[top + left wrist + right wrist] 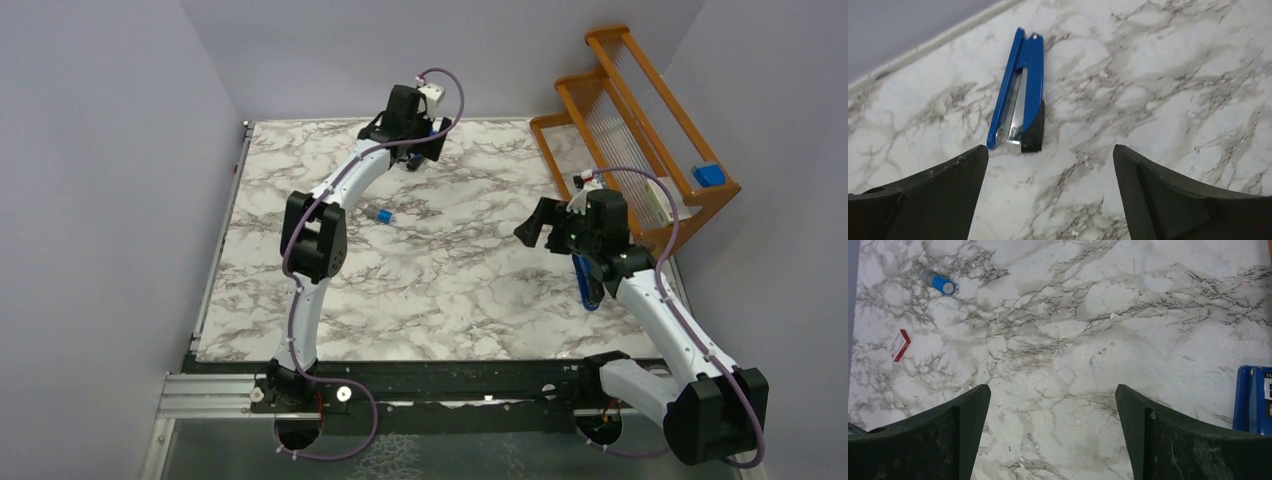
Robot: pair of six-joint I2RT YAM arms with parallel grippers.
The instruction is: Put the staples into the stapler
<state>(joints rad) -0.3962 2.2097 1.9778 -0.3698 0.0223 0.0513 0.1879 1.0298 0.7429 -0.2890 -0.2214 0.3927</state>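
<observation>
The blue stapler (1020, 95) lies on the marble table near its back edge, a silvery channel showing between its blue arm and black base. My left gripper (1048, 156) hangs open just short of it, with nothing between its fingers. In the top view that gripper (416, 150) is at the far back and covers most of the stapler. The staples' small white box with a red label (900, 345) lies flat at the left of the right wrist view. My right gripper (1053, 390) is open over bare marble, far from the box; in the top view the gripper (530, 228) is at mid right.
A small blue-capped cylinder (380, 214) lies mid table, and the right wrist view shows the cylinder (938, 282) beyond the box. A blue labelled object (1253, 400) lies under my right arm. A wooden rack (640, 110) stands at the back right.
</observation>
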